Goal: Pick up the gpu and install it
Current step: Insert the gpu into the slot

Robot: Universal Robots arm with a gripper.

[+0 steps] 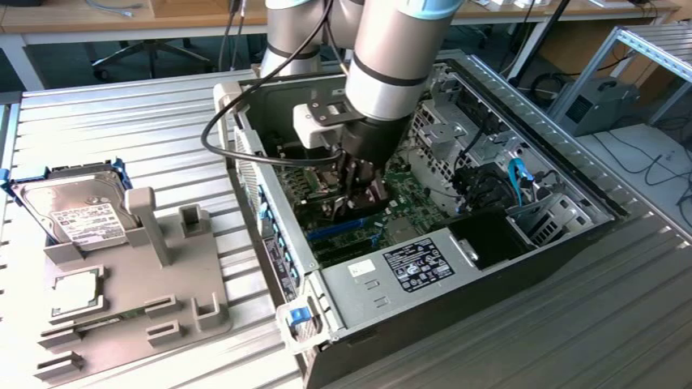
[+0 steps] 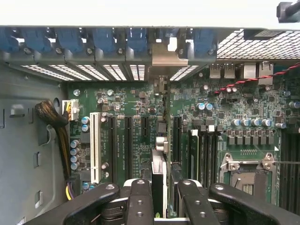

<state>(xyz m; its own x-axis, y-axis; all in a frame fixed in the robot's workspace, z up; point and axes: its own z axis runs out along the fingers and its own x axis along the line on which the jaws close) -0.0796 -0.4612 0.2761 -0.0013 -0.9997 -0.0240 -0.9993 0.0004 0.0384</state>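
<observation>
Inside the open computer case [image 1: 562, 182], lying on its side on the ribbed metal worktop [image 1: 130, 121]:

- Tool [image 2: 159, 199]: lowered deep into the case over the motherboard [image 2: 225, 117]. Its dark fingers [image 2: 139, 201] stand partly closed on a thin card seen edge-on between them; a grip, as best I can judge.
- Gpu [image 2: 159, 173]: the thin card in the tool, held upright with its long edge toward the board, standing over the row of expansion slots [image 2: 127, 145]. Its silver bracket [image 2: 169, 55] sits up at the rear wall of the case, among the blue slot latches [image 2: 136, 40]. That alignment suits a card being brought to its slot and its rear opening together. Whether the edge connector is already seated cannot be told.
- White expansion slot [image 2: 95, 147]: bare, to one side of the card.
- Processor socket [image 2: 246, 178]: open, no cooler fitted, apart from the card.
- Power supply [image 1: 416, 263]: silver box with a label, at the near end of the case in the exterior view.

Toward the exterior view's left edge of the worktop:

- Grey parts holder [image 1: 141, 300]: moulded stand with pegs and pockets, evidently made to present each component for pickup.
- Hard drive [image 1: 76, 211]: silver, white label, resting at the holder's far end in a blue-edged cradle.
</observation>
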